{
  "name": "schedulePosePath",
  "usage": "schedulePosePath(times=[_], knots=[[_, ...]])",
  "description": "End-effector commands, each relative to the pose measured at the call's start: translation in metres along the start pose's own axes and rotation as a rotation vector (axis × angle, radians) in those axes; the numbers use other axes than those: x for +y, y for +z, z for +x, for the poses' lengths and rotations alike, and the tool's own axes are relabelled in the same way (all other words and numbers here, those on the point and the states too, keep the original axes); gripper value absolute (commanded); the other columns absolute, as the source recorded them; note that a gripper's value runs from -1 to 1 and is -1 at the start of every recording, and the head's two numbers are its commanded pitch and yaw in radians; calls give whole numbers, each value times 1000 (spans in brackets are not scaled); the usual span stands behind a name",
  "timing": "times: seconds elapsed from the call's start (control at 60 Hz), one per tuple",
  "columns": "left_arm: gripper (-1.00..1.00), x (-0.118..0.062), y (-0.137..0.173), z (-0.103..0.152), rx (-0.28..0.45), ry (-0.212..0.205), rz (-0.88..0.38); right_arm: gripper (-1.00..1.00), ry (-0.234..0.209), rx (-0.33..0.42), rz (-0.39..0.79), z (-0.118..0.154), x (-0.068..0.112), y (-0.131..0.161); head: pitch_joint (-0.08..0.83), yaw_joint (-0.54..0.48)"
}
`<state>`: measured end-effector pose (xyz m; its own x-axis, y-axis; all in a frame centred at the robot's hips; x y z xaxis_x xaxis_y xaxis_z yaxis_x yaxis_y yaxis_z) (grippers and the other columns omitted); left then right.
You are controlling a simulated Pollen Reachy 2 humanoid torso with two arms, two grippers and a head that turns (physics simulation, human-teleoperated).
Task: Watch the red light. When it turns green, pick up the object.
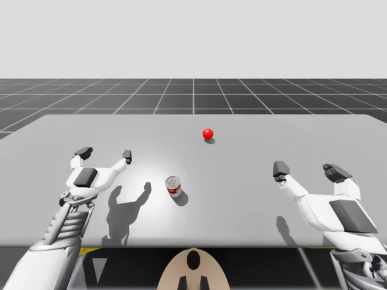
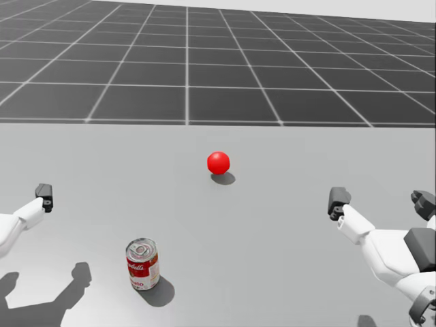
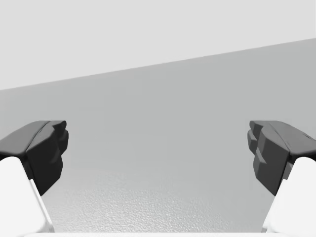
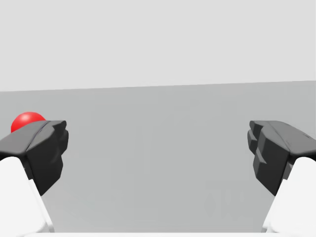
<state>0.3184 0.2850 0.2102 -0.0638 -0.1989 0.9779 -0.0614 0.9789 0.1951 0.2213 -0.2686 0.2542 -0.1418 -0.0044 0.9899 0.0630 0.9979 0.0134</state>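
A red ball light (image 1: 208,133) (image 2: 218,162) sits on the grey table toward the far middle, and its top peeks out beyond one finger of my right gripper (image 4: 28,121). A red-and-white can (image 1: 174,186) (image 2: 142,263) stands upright near the table's front, left of centre. My left gripper (image 1: 105,153) (image 3: 158,153) hovers open to the left of the can, nothing between its fingers. My right gripper (image 1: 306,171) (image 4: 158,153) hangs open well to the right of the can, also holding nothing.
The grey table (image 1: 242,199) stretches wide around the can and light, and its front edge runs just ahead of my torso. Beyond the far edge lies a dark gridded floor (image 1: 193,93). Shadows of my left gripper fall left of the can.
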Motion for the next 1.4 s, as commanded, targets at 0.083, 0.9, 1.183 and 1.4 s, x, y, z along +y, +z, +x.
schedulePosePath(times=[0.083,0.9,1.183,1.4], knots=[[-1000,0,0,0,0,-1,0,-1000,-14,3,-4,-1,2,1,422,-105],[-1000,-3,-1,-3,8,-8,-4,-1000,-14,4,-1,-1,1,2,629,31],[-1000,-11,-2,-3,24,-5,-64,-1000,-13,9,10,-2,3,2,678,122],[-1000,-20,8,5,112,77,-341,-1000,-8,13,4,-3,2,1,675,126]])
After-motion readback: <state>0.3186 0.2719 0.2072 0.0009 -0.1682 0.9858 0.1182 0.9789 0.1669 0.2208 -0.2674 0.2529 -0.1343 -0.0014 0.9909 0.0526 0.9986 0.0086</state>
